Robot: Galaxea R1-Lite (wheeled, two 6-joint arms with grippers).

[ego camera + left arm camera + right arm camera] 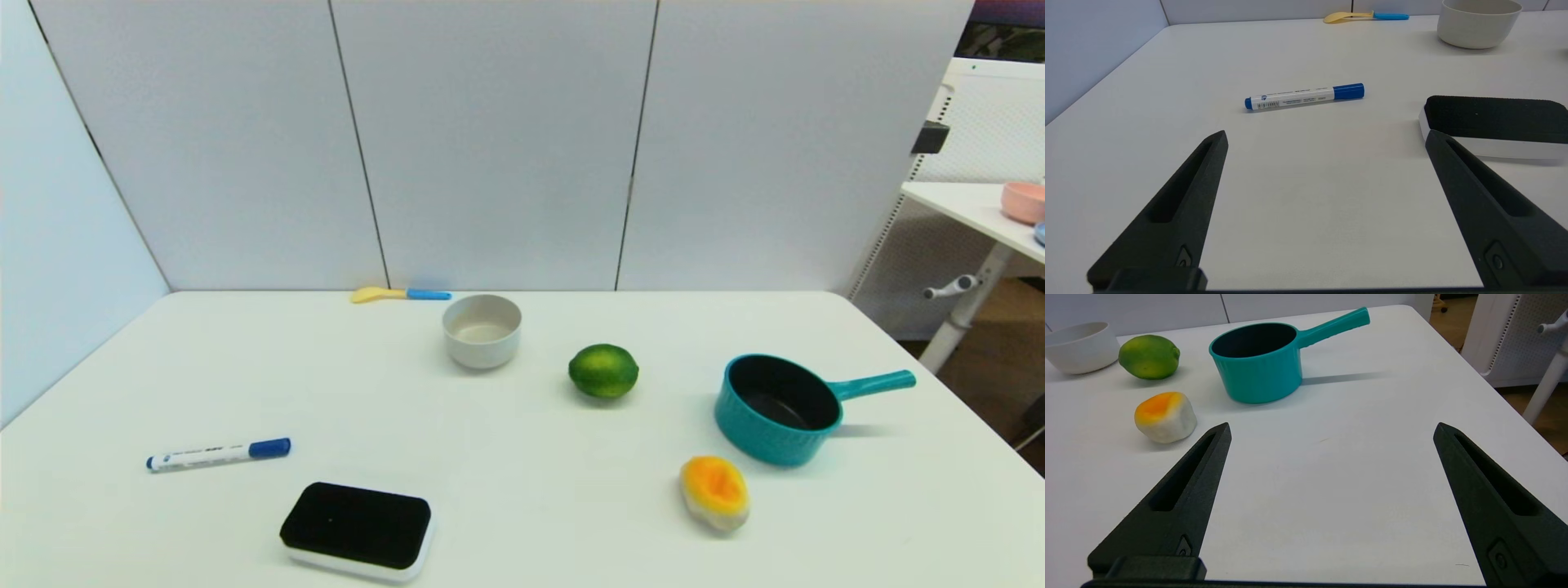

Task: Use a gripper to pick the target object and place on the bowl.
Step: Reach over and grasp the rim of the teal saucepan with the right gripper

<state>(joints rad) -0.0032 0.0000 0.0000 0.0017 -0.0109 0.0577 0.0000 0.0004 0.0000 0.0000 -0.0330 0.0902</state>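
Note:
The teal saucepan stands upright at the table's right, its handle pointing right; it also shows in the right wrist view. The off-white bowl stands empty at the middle back, and shows in the left wrist view and the right wrist view. Neither gripper shows in the head view. My right gripper is open and empty, low over bare table short of the saucepan. My left gripper is open and empty over bare table near the marker.
A green lime lies between bowl and saucepan. An orange melon piece lies in front of the saucepan. A blue marker, a black eraser and a yellow-blue spoon lie to the left. The table's right edge is close to the handle.

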